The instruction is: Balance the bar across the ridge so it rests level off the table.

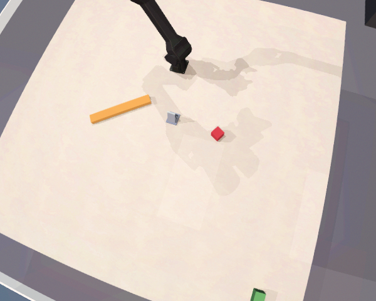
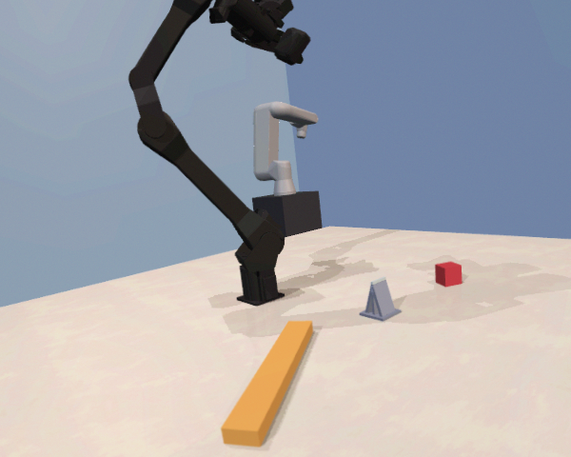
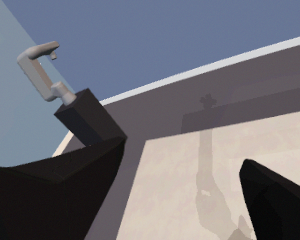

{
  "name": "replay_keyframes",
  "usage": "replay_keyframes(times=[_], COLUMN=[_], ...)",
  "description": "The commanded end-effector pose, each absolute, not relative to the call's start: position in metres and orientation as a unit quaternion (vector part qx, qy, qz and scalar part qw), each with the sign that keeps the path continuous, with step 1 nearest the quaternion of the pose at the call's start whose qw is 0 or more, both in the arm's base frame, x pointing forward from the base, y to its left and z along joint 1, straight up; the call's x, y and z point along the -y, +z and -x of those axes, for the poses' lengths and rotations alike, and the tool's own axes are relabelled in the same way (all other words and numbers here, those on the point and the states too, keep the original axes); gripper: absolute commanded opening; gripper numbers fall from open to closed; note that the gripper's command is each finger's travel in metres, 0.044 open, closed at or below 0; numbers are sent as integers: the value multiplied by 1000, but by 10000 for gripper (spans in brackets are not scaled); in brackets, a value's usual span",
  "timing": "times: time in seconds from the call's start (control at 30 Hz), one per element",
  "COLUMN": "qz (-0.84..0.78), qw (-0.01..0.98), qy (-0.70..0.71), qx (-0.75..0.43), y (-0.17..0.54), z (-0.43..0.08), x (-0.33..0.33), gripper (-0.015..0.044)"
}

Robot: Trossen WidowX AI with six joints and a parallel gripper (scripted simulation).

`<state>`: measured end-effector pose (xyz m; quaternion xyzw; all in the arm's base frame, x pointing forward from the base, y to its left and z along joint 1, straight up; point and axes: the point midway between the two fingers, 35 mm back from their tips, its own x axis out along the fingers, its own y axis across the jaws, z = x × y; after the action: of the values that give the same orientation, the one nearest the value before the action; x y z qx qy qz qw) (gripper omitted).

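Note:
The orange bar lies flat on the table, left of the ridge in the top view. The small grey ridge stands upright with nothing on its top edge. It is apart from the bar. My gripper is open, with nothing between its fingers in the wrist view. It is raised high above the table, far from the bar and the ridge. Neither of them shows in the wrist view, and the gripper is outside the top view.
A red cube sits beyond the ridge from the bar. A green block is at the bottom edge of the top view. A pale arm stands on a black box in the background.

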<state>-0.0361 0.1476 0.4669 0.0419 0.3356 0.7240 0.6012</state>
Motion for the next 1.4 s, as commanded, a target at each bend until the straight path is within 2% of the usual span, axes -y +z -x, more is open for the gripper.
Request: replay_keyframes(times=[0.0,0.7,1.37], qz=[-43,-74,-102], qw=[628,746,814], qy=[695,515,332], qx=[-348,-416,-465], y=[459,415,363], z=[18,-90,-196], x=[-162,-199,-175], gripper=[315,315,315])
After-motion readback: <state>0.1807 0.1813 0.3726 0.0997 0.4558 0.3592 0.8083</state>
